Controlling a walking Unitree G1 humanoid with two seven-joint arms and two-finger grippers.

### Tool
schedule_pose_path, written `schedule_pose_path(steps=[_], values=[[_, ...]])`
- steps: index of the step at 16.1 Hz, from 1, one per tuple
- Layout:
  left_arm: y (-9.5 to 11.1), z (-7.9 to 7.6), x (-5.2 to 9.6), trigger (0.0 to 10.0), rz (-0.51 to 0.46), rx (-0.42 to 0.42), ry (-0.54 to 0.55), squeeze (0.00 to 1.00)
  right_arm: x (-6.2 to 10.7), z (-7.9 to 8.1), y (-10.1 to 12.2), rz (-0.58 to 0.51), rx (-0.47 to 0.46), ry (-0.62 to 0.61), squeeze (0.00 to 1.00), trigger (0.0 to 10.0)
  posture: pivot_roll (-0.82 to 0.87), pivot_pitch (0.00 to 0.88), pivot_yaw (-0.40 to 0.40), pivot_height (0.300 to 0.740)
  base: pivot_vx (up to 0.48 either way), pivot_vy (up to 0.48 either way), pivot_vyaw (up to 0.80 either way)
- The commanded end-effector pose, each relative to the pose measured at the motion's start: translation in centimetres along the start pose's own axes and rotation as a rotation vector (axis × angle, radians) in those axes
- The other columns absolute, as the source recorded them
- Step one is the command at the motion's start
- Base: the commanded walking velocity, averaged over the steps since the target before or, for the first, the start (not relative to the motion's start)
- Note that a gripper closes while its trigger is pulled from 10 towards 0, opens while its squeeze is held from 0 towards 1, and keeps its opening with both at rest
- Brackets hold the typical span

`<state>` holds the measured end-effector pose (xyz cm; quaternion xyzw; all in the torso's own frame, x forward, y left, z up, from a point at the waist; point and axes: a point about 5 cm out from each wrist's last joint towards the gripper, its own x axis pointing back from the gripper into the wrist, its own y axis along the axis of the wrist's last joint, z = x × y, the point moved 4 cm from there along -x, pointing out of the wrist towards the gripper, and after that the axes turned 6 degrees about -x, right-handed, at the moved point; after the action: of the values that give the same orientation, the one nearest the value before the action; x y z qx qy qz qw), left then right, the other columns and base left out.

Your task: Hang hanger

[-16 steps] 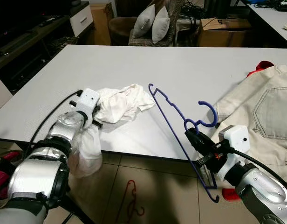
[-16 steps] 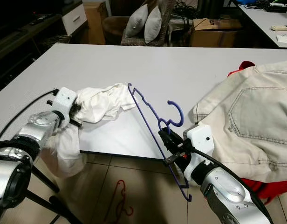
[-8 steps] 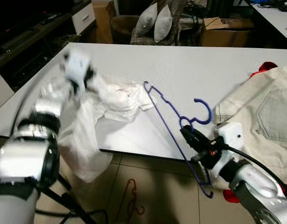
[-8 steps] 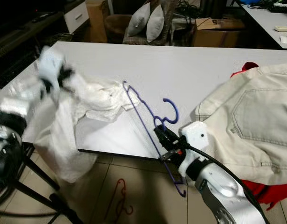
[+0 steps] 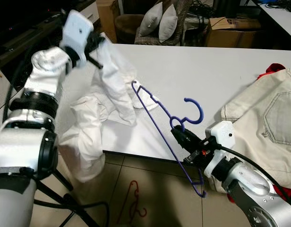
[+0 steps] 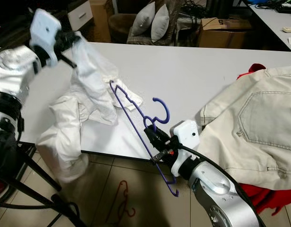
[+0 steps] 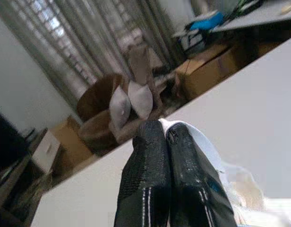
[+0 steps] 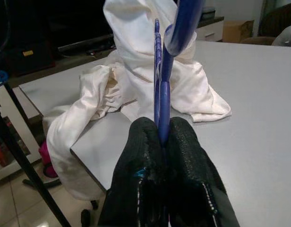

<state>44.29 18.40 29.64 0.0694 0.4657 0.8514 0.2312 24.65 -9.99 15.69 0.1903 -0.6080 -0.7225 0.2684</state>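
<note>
Left gripper (image 5: 92, 43): raised high over the table's left end, fingers (image 7: 155, 179) pressed together, pinching a fold of the white garment.
White garment (image 5: 113, 90): lifted at 1 point by the left gripper; the rest hangs down, part resting on the table, part draping over the near edge toward the floor.
Table (image 5: 202, 71): large, pale grey, running across the scene.
Red hanger (image 5: 131, 201): thin wire, lying on the tiled floor below the table's near edge.
Floor (image 5: 150, 189): beige tiles.
Blue hanger (image 5: 166, 127): plastic, held slantwise; upper end touching the garment, hook curving up over the table, lower end hanging past the near edge above the floor.
Right gripper (image 5: 179, 137): at the table's near edge, clenched on the blue hanger just below its hook; in the right wrist view the blue bar runs up from between the 2 fingers (image 8: 141, 170).
Cushions (image 5: 159, 23): 2, grey, propped on a dark chair beyond the table's far edge.
Box (image 5: 233, 30): cardboard, behind the table to the right of the chair.
Beige garment (image 5: 268, 127): heavy, stitched pocket showing, spread on the table's right end and over its near edge.
Red cloth (image 5: 273, 70): peeking from behind and beneath the beige garment.
</note>
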Motion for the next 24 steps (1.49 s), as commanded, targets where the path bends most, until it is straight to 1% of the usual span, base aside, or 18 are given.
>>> schedule_pose_path(steps=[1, 2, 3, 4, 5, 7, 10, 11, 12, 13, 14, 16, 17, 18, 19, 21, 23, 24], values=[[2.4, 1.3, 0.1, 0.0, -0.077, -0.021, 0.004, 0.0, -0.1, 0.0, 0.5, -0.026, 0.004, 0.001, 0.0, 10.0, 0.08, 0.0, 0.089, 0.74, 0.0, 0.0, 0.0], [3.0, 1.3, 0.1, 0.0, -0.106, -0.003, -0.013, 0.0, -0.1, -0.1, 0.6, -0.03, 0.002, -0.003, 0.0, 10.0, 0.08, 0.0, 0.091, 0.74, 0.0, 0.0, 0.0], [3.9, 1.8, 0.2, 0.0, -0.157, 0.04, -0.013, 0.0, 0.0, -0.3, 0.6, -0.031, 0.003, -0.012, 0.0, 10.0, 0.08, 0.0, 0.092, 0.74, 0.0, 0.0, 0.0], [5.1, 2.6, 0.5, 0.0, -0.229, 0.114, 0.001, 0.0, 0.1, -0.5, 0.6, -0.034, 0.004, -0.024, 0.0, 10.0, 0.08, 0.0, 0.092, 0.74, 0.0, 0.0, 0.0], [5.4, 3.0, 0.6, 0.0, -0.247, 0.146, 0.008, 0.0, 0.2, -0.7, 0.6, -0.038, 0.003, -0.03, 0.0, 10.0, 0.08, 0.0, 0.093, 0.74, 0.0, 0.0, 0.0], [4.9, 2.8, 0.6, 0.0, -0.235, 0.149, 0.005, 0.0, 0.3, -0.9, 0.9, -0.053, 0.001, -0.033, 0.0, 10.0, 0.08, 0.0, 0.093, 0.74, 0.0, 0.0, 0.0], [4.5, 2.4, 0.6, 0.0, -0.225, 0.143, -0.01, 0.0, 0.6, -0.7, 2.0, -0.115, -0.032, -0.011, 0.0, 10.0, 0.07, 0.0, 0.093, 0.74, 0.0, 0.0, 0.0], [4.5, 1.8, 0.5, 0.0, -0.228, 0.137, -0.034, 0.0, 0.6, -0.5, 2.9, -0.155, -0.053, 0.013, 0.0, 10.0, 0.07, 0.0, 0.092, 0.74, 0.0, 0.0, 0.0], [4.5, 1.8, 0.5, 0.0, -0.228, 0.137, -0.034, 0.0, 0.6, -0.5, 2.9, -0.155, -0.053, 0.013, 0.0, 10.0, 0.07, 0.0, 0.092, 0.74, 0.0, 0.0, 0.0], [4.5, 0.4, 0.2, 0.0, -0.233, 0.117, -0.101, 0.0, 0.5, -0.4, 3.3, -0.175, -0.07, 0.032, 0.0, 10.0, 0.07, 0.0, 0.088, 0.74, 0.0, 0.0, 0.0], [4.6, -0.1, 0.2, 0.0, -0.242, 0.116, -0.134, 0.0, 0.3, -0.3, 3.3, -0.175, -0.073, 0.036, 0.0, 10.0, 0.07, 0.0, 0.086, 0.74, 0.0, 0.0, 0.0], [5.2, -2.3, 0.2, 0.0, -0.287, 0.117, -0.267, 0.0, -0.7, -0.1, 3.1, -0.157, -0.07, 0.052, 0.0, 10.0, 0.07, 0.0, 0.079, 0.74, 0.0, 0.0, 0.0], [5.3, -2.7, 0.3, 0.0, -0.293, 0.113, -0.292, 0.0, -0.9, 0.0, 3.1, -0.154, -0.07, 0.055, 0.0, 10.0, 0.07, 0.0, 0.079, 0.74, 0.0, 0.0, 0.0], [5.9, -3.8, 0.7, 0.0, -0.326, 0.111, -0.369, 0.0, -1.4, 0.0, 3.0, -0.142, -0.068, 0.063, 0.0, 10.0, 0.07, 0.0, 0.068, 0.74, 0.0, 0.0, 0.0], [6.2, -4.1, 1.0, 0.0, -0.342, 0.114, -0.396, 0.0, -1.7, -0.2, 2.7, -0.118, -0.067, 0.055, 0.0, 10.0, 0.07, 0.0, 0.066, 0.74, 0.0, 0.0, 0.0], [6.8, -4.1, 1.6, 0.0, -0.373, 0.116, -0.419, 0.0, -1.9, -0.7, 1.2, -0.035, -0.079, 0.019, 0.0, 10.0, 0.07, 0.0, 0.061, 0.74, 0.0, 0.0, 0.0], [7.4, -3.1, 2.9, 0.0, -0.39, 0.104, -0.419, 0.0, -1.6, -2.1, -1.3, 0.072, -0.169, -0.088, 0.0, 10.0, 0.07, 0.0, 0.056, 0.74, 0.0, 0.0, 0.0], [7.5, -2.7, 3.3, 0.0, -0.393, 0.108, -0.407, 0.0, -1.4, -2.5, -1.8, 0.089, -0.194, -0.114, 0.0, 10.0, 0.07, 0.0, 0.054, 0.74, 0.0, 0.0, 0.0]])
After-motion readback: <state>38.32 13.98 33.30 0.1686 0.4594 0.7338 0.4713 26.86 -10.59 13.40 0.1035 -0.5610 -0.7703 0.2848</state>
